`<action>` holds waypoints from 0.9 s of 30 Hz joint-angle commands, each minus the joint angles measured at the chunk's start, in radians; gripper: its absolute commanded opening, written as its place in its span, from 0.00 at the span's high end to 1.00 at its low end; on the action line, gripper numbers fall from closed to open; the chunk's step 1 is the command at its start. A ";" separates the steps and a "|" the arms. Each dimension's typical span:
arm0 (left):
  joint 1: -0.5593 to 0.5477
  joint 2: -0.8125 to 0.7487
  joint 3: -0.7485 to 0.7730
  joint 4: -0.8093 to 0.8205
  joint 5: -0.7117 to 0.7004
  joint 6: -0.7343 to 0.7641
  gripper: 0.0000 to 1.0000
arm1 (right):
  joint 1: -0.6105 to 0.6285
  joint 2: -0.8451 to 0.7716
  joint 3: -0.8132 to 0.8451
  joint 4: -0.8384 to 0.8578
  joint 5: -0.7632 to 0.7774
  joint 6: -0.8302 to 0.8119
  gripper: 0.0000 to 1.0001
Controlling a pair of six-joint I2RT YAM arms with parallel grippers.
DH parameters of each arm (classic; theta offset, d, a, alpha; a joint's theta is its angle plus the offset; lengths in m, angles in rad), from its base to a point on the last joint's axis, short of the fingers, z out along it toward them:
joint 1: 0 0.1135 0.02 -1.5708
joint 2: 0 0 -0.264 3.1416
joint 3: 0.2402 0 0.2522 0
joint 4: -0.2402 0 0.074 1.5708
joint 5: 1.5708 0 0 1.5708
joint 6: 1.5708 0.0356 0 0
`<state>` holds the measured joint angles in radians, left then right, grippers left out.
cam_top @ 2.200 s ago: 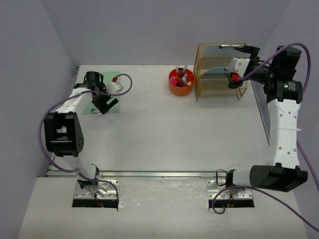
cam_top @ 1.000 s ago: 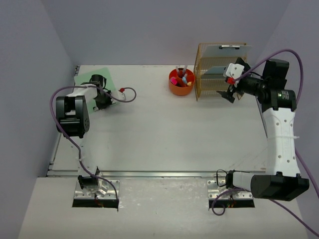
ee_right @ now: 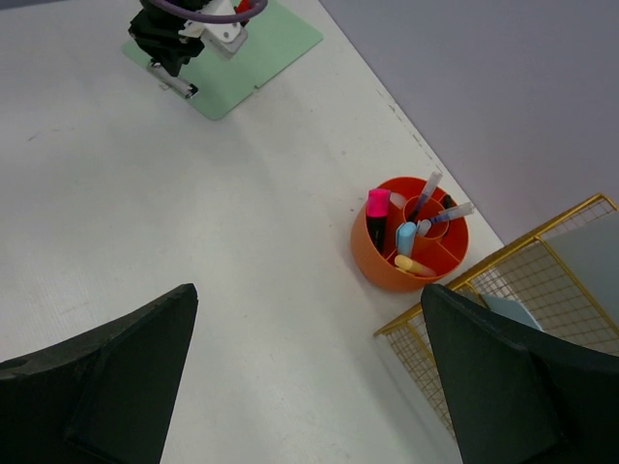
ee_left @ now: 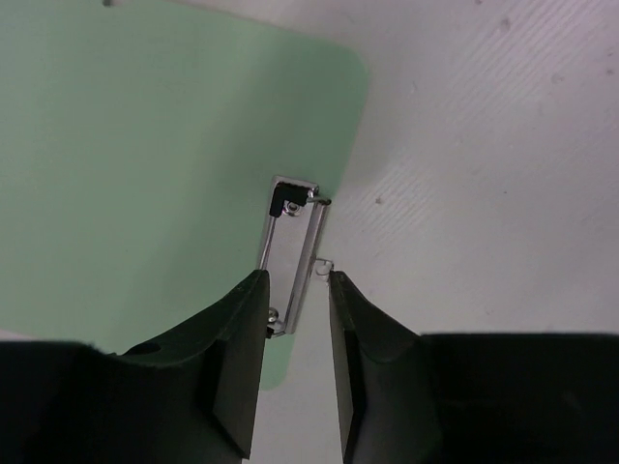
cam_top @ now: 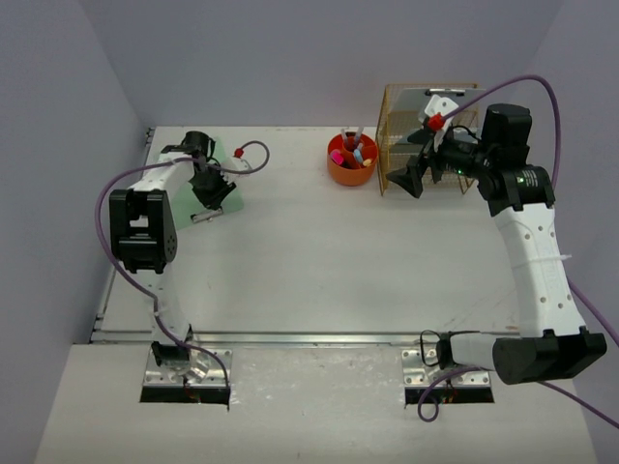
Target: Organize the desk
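Observation:
A green clipboard lies flat at the far left of the white desk. My left gripper hangs low over the end with its metal clip. In the left wrist view the left gripper stands open by a narrow gap; the clip's near end sits between the fingertips, close to the left finger. My right gripper hovers wide open in front of the gold wire rack. Nothing is between its jaws in the right wrist view.
An orange pen holder with markers and pens stands left of the rack. A grey clipboard stands in the rack. Lavender walls close in the desk's left, back and right. A metal rail runs along the front edge.
The left jaws, wide open earlier, have closed to a narrow gap. The green clipboard has shifted at the far left. The right gripper has swung left along the rack's front.

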<state>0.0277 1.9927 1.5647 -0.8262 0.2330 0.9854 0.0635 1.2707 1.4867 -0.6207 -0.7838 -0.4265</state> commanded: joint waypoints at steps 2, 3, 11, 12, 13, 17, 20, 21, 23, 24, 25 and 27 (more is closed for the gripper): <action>0.006 0.071 0.144 -0.061 -0.101 0.083 0.71 | 0.007 -0.027 -0.018 -0.009 0.011 -0.030 0.01; 0.006 0.088 0.154 -0.068 -0.109 0.095 0.72 | 0.008 -0.026 -0.020 -0.010 0.011 -0.032 0.01; 0.008 0.153 0.155 -0.054 -0.171 0.142 0.80 | 0.009 -0.021 -0.021 -0.017 0.010 -0.041 0.01; 0.008 0.159 0.155 -0.057 -0.172 0.147 0.80 | 0.008 -0.019 -0.019 -0.018 0.012 -0.044 0.01; 0.008 0.164 0.155 -0.058 -0.173 0.150 0.80 | 0.007 -0.016 -0.018 -0.020 0.013 -0.046 0.01; 0.008 0.187 0.155 -0.063 -0.185 0.156 0.80 | 0.007 -0.009 -0.013 -0.028 0.018 -0.053 0.01; 0.012 0.199 0.154 -0.066 -0.184 0.157 0.80 | 0.009 -0.005 -0.018 -0.030 0.018 -0.055 0.01; 0.013 0.202 0.154 -0.067 -0.185 0.157 0.80 | 0.008 -0.005 -0.020 -0.029 0.017 -0.055 0.01; 0.014 0.209 0.153 -0.065 -0.190 0.157 0.80 | 0.008 -0.004 -0.020 -0.028 0.017 -0.055 0.01; 0.014 0.213 0.153 -0.063 -0.193 0.158 0.80 | 0.007 -0.004 -0.020 -0.030 0.017 -0.057 0.01; 0.017 0.219 0.152 -0.062 -0.195 0.160 0.80 | 0.008 -0.004 -0.019 -0.029 0.016 -0.057 0.01; 0.018 0.233 0.153 -0.065 -0.205 0.164 0.80 | 0.009 -0.004 -0.019 -0.030 0.015 -0.062 0.01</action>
<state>0.0284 2.1810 1.6981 -0.8841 0.0451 1.1269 0.0635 1.2644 1.4658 -0.6601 -0.7650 -0.4746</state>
